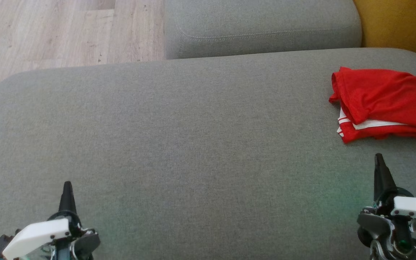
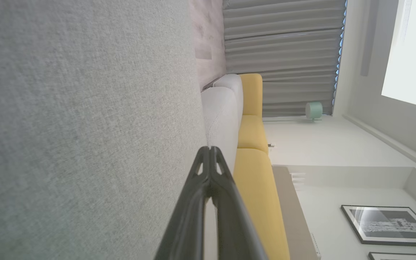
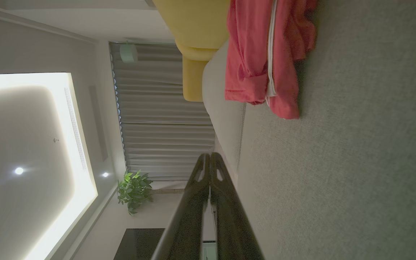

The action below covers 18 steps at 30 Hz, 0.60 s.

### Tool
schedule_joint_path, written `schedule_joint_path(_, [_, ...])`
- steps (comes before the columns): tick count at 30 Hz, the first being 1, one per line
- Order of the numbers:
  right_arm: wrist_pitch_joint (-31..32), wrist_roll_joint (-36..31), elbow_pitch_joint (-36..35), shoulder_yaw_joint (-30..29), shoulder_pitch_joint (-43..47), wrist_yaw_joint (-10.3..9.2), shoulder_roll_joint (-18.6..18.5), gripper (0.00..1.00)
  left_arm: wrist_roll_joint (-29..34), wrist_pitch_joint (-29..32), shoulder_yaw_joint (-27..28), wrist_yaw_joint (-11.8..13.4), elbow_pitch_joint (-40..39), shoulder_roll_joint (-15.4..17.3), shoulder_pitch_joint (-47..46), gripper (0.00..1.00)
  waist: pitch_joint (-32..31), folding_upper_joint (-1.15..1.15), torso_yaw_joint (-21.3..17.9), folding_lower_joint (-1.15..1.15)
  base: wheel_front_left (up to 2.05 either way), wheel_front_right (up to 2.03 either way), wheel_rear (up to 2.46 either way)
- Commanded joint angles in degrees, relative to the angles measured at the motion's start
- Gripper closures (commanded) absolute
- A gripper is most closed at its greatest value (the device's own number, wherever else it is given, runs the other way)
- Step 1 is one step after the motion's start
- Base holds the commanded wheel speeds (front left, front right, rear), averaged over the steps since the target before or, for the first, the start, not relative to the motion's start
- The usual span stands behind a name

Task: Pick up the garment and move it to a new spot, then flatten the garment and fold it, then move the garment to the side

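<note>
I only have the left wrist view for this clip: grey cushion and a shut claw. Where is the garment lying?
Observer: The red garment lies bunched on the grey cushion, toward its far right in the head view.
Operator: Is the right claw on it?
Observer: No, the right claw is shut and apart from it, its tip short of the near edge.
Operator: Is it folded?
Observer: Loosely, in layers, with white trim showing along the near edge.

We look steeply down from the head onto the cushion, from well above the left tool and right tool. Both wrist cameras lie rolled sideways, low over the cushion, facing the curtain beyond each tool. The head and right wrist views share the garment, ahead of the right tool.
</note>
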Motion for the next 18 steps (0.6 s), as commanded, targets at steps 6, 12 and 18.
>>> schedule_joint_path(6, [0.9,4.6,-1.6,0.2,-3.6,0.21,-1.1,1.00,-3.6,1.2,3.5,-1.4,-2.1,0.0,-3.7,1.00,0.1,0.00,0.0,0.00,0.00,0.00,0.00])
schedule_joint_path(12, [1.0,4.5,-1.6,0.0,-3.6,0.21,-1.0,1.00,-3.6,1.3,3.5,-1.4,-2.1,0.0,-3.7,1.00,0.1,0.00,0.0,0.00,0.00,0.00,0.00])
schedule_joint_path(18, [1.1,4.4,-1.6,-0.1,-3.6,0.21,-0.9,1.00,-3.5,1.3,3.5,-1.4,-2.1,0.0,-3.7,1.00,0.1,0.00,0.0,0.00,0.00,0.00,0.00])
